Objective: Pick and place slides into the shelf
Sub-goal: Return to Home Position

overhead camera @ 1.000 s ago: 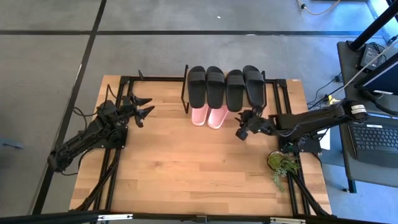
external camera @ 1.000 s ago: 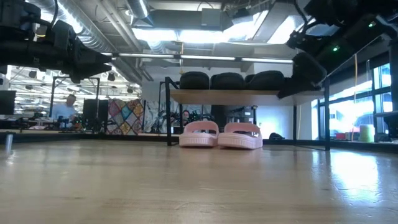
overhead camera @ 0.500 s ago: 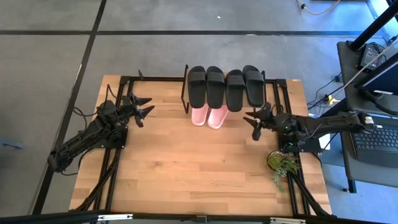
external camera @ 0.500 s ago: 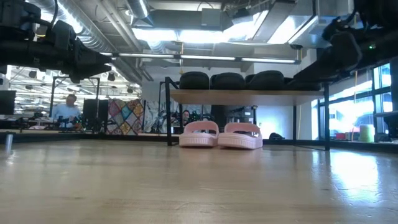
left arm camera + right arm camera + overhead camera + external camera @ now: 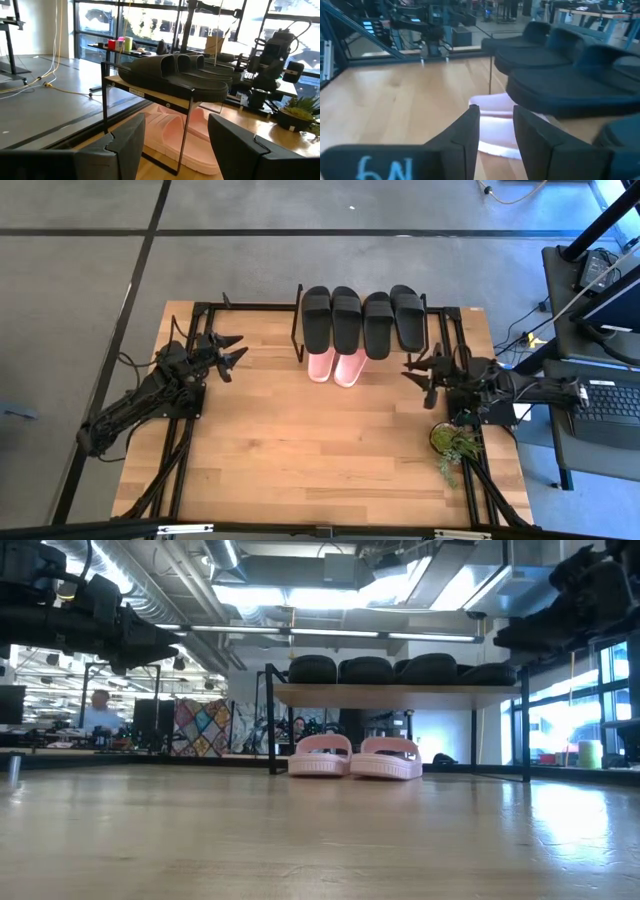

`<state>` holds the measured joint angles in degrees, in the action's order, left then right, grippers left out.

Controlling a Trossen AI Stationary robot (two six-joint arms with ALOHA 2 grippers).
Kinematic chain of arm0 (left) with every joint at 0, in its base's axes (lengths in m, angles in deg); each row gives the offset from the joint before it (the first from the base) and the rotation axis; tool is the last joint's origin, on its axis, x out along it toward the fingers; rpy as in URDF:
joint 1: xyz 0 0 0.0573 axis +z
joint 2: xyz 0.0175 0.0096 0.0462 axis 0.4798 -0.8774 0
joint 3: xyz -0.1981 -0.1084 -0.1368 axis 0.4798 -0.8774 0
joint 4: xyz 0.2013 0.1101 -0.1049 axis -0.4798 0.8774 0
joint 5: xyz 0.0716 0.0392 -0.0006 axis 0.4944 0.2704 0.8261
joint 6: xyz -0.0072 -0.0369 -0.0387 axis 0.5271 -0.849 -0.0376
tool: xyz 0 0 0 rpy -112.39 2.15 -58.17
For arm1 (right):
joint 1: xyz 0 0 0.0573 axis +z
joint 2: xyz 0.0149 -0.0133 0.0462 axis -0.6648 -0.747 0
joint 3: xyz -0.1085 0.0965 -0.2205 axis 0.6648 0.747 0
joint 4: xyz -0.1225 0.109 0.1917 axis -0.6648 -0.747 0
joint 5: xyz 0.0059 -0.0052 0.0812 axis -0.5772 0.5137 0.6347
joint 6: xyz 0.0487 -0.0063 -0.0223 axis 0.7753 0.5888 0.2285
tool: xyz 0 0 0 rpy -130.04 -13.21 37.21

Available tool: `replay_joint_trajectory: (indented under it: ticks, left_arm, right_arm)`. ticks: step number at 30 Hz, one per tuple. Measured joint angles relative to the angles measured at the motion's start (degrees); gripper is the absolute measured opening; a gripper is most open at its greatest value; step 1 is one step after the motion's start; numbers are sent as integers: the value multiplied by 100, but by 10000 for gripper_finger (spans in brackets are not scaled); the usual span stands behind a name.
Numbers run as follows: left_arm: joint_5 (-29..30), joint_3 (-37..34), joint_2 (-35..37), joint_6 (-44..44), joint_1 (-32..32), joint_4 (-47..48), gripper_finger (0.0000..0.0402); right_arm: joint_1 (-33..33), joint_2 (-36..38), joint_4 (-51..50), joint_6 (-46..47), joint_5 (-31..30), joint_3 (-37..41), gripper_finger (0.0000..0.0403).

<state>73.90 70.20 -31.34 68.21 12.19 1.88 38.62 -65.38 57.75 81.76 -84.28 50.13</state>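
On top of the shelf [image 5: 380, 696]: four black slides [image 5: 346, 318] side by side. Pink pair [image 5: 349, 368] underneath, on the table [image 5: 300, 450]. Left claw [image 5: 232, 350] spread, well left of shelf. Right claw [image 5: 420, 375] spread, near its right end.

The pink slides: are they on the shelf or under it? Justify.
Under it: both pink slides stand on the tabletop beneath the shelf board, which carries the black slides.

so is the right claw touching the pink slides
Apart. The high view shows the right claw open and off to the side of the pink slides, with a stretch of bare table between them.
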Motion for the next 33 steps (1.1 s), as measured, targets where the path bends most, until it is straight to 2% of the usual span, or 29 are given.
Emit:
replay_joint_trajectory:
  ticks: [7, 19, 27, 30, 33]
  left_arm:
    - [0, 0, 0, 0, 0, 0, 208]
    - [5, 0, 0, 0, -2, 2, 208]
    - [2, 0, 0, -25, -2, 2, 208]
    - [2, 0, 0, -43, -2, 2, 208]
    - [2, 0, 0, -44, 0, 4, 208]
  right_arm:
    - [-69, 849, -716, 232, 8, 2, 120]
    - [-69, 867, -748, 298, 346, 53, 120]
    - [-68, 867, 172, 321, 1023, 564, 120]
    - [-69, 867, 355, 365, 1041, 739, 120]
    - [-69, 867, 454, 400, 1311, 765, 120]
